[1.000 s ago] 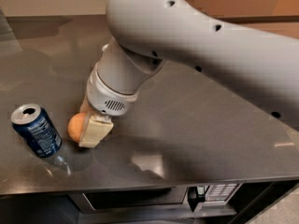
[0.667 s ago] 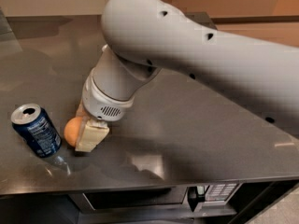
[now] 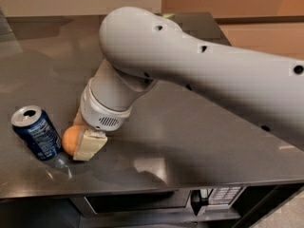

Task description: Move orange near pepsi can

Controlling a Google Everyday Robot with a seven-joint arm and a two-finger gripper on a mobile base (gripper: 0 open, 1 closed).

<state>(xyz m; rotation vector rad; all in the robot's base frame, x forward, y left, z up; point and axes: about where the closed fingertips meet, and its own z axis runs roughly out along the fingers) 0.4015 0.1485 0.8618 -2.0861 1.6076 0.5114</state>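
Item: orange (image 3: 70, 139); small, round, matte
Location: front-left of dark countertop (image 3: 204, 146); just beside pepsi can (image 3: 37, 133); contact not certain
Gripper (image 3: 80, 136): low over the countertop at the orange; cream fingers (image 3: 90, 145) opening at the fruit
Change: orange and gripper shifted left toward the can since a second ago; can unmoved
Meaning: carry judged done; release under way, withdrawal left
Axis: orange round, no long axis, no facing to tell; can upright, long axis vertical, silver top up
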